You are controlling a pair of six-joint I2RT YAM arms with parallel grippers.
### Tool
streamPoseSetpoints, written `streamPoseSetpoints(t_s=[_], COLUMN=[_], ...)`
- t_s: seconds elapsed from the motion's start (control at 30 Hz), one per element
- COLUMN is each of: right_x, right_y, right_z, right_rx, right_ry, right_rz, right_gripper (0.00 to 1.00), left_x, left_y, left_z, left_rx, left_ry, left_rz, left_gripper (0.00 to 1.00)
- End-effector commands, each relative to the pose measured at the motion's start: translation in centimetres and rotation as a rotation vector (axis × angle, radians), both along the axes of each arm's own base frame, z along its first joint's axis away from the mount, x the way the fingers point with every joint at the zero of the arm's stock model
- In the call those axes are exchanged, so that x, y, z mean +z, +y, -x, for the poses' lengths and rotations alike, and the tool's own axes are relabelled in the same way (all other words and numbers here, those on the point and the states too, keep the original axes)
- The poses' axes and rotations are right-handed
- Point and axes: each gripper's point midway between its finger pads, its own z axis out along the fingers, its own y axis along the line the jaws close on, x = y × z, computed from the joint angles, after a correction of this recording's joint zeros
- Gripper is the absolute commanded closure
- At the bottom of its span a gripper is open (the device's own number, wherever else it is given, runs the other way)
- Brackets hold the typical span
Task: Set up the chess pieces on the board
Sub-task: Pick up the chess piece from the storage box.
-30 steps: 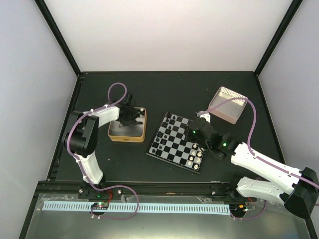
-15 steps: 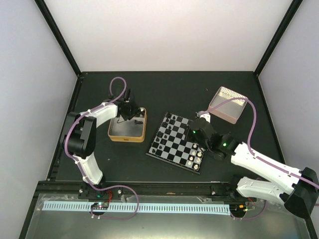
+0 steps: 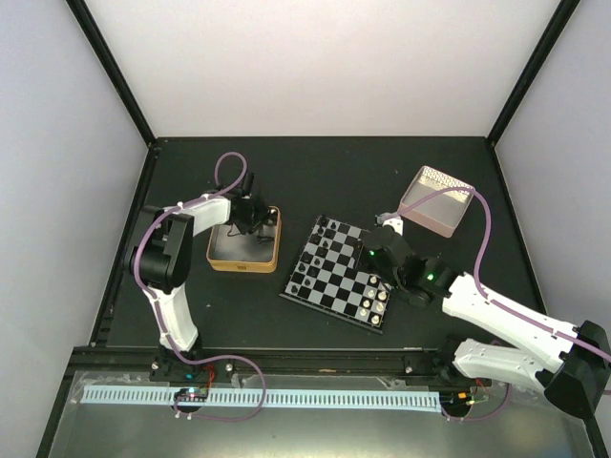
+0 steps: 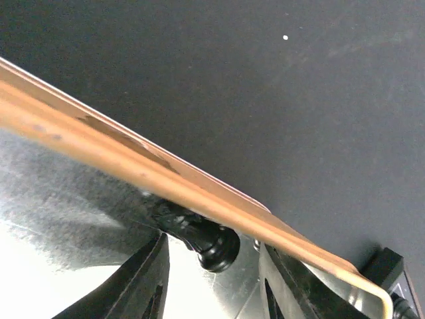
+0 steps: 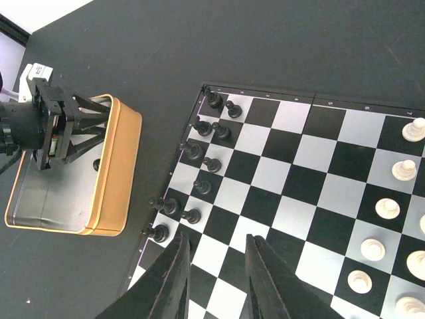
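The board [image 3: 330, 287] lies at the table's middle, turned at an angle. Several black chess pieces [image 5: 202, 126] stand in the two files along its left edge [image 3: 319, 250]. My left gripper [image 3: 244, 225] reaches down into the gold-rimmed tin [image 3: 242, 268]. Its jaws stand open in the left wrist view [image 4: 211, 263], with one black piece [image 4: 214, 244] lying loose between them on the shiny floor, against the tin's wall [image 4: 133, 163]. My right gripper [image 5: 217, 242] hovers open over the board's back-right squares, holding nothing.
White pieces [image 3: 375, 301] fill the board's right side [image 5: 388, 209]. A pink box [image 3: 437, 200] stands at the back right. Another dark piece [image 5: 97, 164] lies in the tin [image 5: 123, 166], whose rim sits close to the board's left edge.
The left jaws have gone from shut to open, and that hand has shifted slightly toward the tin's far side. The right arm has not moved.
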Motion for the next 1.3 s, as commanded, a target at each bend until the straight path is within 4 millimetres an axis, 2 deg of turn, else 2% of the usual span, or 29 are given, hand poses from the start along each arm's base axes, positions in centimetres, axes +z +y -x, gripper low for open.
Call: streamPoseSetpoints(t_s=[0.0, 0.27, 0.4, 0.53, 0.8, 0.87, 1.07, 1.27], right_x=[0.0, 0.3, 0.2, 0.2, 0.0, 0.0, 0.4, 1.0], right_y=[-0.8, -0.9, -0.9, -0.9, -0.9, -1.0, -1.6, -2.4], right_z=[-0.2, -0.2, -0.3, -0.2, -0.2, -0.2, 0.2, 0.5], right_rx=[-0.032, -0.035, -0.036, -0.035, -0.037, -0.038, -0.049, -0.052], right_ry=[-0.010, -0.018, -0.019, -0.018, -0.013, -0.012, -0.026, -0.061], right_rz=[0.009, 0.006, 0.006, 0.004, 0.006, 0.007, -0.003, -0.027], right_gripper=[0.75, 0.75, 0.75, 0.74, 0.74, 0.74, 0.74, 0.74], left_x=[0.3, 0.7, 0.7, 1.2, 2.9, 2.5, 0.2, -1.6], left_y=[1.2, 3.7, 2.0, 0.4, -0.6, -0.4, 1.6, 2.2], left_z=[-0.9, 0.1, -0.2, -0.5, -1.1, -1.3, -0.7, 0.2], left_rx=[0.058, 0.030, -0.073, -0.111, -0.068, -0.044, 0.060, 0.040], left_ry=[0.015, 0.042, 0.032, 0.012, -0.071, -0.054, 0.032, 0.102], left_rz=[-0.061, -0.222, -0.151, -0.062, 0.027, 0.024, -0.070, -0.117], left_gripper=[0.61, 0.75, 0.78, 0.73, 0.63, 0.63, 0.63, 0.68])
